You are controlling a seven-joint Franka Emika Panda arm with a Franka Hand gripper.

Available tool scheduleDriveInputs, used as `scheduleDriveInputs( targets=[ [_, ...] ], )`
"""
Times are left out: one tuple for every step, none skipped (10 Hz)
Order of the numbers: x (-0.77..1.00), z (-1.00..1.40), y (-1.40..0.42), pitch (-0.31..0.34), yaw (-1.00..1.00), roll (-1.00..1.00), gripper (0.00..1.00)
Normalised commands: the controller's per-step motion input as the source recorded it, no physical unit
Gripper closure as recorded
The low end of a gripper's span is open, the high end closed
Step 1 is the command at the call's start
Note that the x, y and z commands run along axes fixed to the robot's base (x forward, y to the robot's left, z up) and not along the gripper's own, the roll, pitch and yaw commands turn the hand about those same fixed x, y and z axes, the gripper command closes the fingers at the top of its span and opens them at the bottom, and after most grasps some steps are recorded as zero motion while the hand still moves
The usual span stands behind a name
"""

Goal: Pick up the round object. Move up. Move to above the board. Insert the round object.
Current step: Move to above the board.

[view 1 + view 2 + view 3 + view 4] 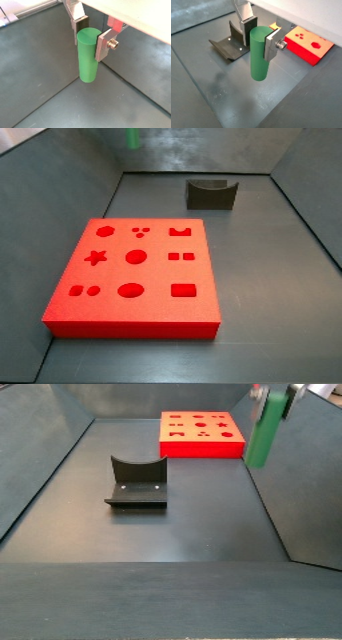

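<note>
My gripper (91, 36) is shut on the round object (88, 60), a slim green cylinder peg. The silver fingers clamp its upper end and it hangs upright, clear of the floor. Both wrist views show this grip (261, 36) on the peg (259, 62). In a side view the peg (267, 434) hangs high beside the right wall, to the right of the red board (201, 434) and not over it. In a side view the board (134, 268) lies flat with its shaped holes open, and only a green sliver of the peg (134, 136) shows at the frame's edge.
The dark fixture (138, 484) stands on the grey floor in front of the board; it also shows in a side view (211, 194) and a wrist view (231, 45). Grey walls (301, 494) enclose the floor on all sides.
</note>
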Motion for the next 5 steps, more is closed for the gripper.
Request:
scheduleDriveInputs(
  targets=[
    [-0.01, 1.00, 0.04, 0.087, -0.02, 0.01, 1.00],
    [-0.01, 1.00, 0.04, 0.088, -0.02, 0.01, 1.00],
    [-0.01, 1.00, 0.04, 0.090, -0.01, 0.01, 1.00],
    [0.00, 1.00, 0.04, 0.089, -0.01, 0.01, 1.00],
    [0.00, 1.00, 0.04, 0.090, -0.01, 0.01, 1.00]
  ],
)
